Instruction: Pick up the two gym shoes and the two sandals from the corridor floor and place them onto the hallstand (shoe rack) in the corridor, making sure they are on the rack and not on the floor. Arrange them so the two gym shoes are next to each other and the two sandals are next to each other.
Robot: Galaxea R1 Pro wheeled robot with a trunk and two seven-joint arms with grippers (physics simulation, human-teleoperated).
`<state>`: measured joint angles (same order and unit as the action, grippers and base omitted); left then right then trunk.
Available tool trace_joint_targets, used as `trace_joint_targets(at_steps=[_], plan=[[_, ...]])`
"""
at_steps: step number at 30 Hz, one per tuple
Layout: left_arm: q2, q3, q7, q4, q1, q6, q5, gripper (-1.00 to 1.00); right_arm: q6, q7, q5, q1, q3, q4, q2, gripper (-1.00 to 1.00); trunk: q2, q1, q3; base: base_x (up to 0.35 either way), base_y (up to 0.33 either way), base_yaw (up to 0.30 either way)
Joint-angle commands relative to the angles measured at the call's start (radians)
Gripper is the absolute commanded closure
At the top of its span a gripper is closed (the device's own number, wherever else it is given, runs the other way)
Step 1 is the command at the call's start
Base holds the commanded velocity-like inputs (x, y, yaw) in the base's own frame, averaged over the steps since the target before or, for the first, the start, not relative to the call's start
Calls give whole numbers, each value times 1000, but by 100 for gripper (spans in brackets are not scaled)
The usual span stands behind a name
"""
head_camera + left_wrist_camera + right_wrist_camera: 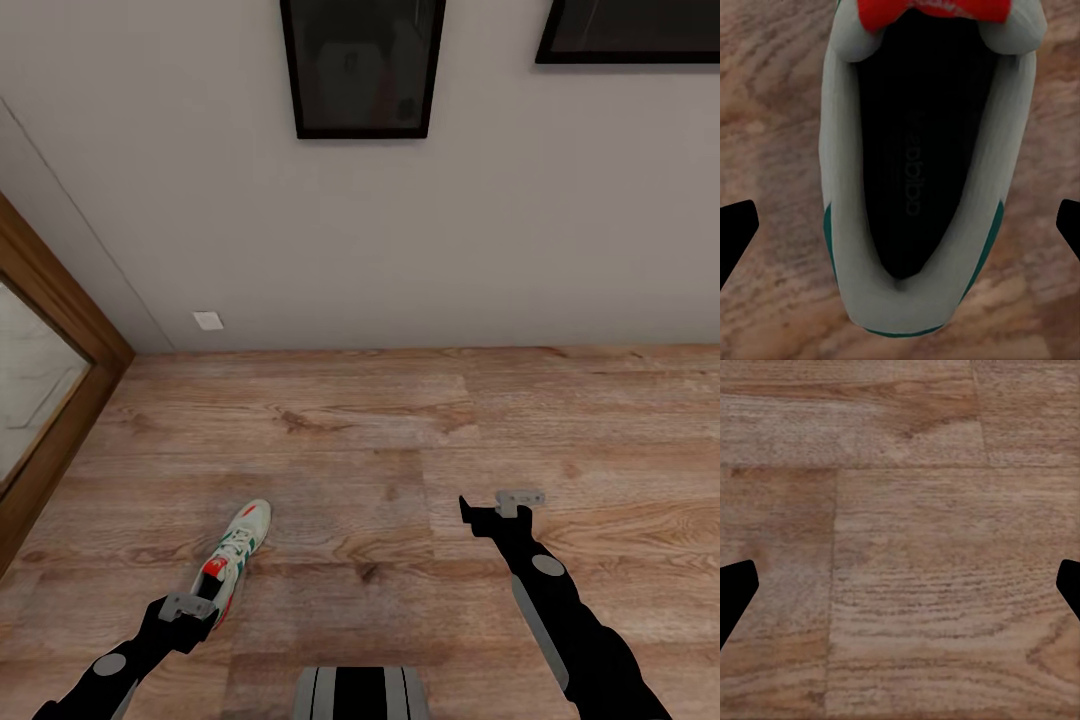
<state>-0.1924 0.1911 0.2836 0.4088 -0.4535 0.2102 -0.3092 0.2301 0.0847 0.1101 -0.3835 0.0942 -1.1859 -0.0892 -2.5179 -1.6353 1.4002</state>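
While left gripper spread over gym shoe, insole print reads "adidas"; right gripper spread.

Edges and the left arm are hiding parts of the scene from us.

In the head view the left gripper is covering the heel of the gym shoe, and two dark frames are running off the top edge. In the left wrist view we are losing the shoe's toe past the edge, and the lettering inside it is a brand name, dim but readable: "adidas".
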Motion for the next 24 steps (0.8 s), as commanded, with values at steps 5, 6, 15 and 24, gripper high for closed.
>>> trace_joint_targets(at_steps=[5,6,15,24], plan=[[2,10,6,-1,-1,5,-10,-100,4,9,10,0,4,-1,-2,-100,-1,-1,12,0,0,0],[2,10,6,-1,-1,5,-10,-100,4,9,10,0,4,-1,-2,-100,-1,-2,16,0,0,0],[-2,10,6,-1,-1,5,-10,-100,5,9,10,0,4,-1,-1,-100,-3,-4,39,0,0,0],[-3,10,6,-1,-1,5,-10,-100,5,9,10,0,4,-1,-1,-100,-3,-5,47,0,0,0]])
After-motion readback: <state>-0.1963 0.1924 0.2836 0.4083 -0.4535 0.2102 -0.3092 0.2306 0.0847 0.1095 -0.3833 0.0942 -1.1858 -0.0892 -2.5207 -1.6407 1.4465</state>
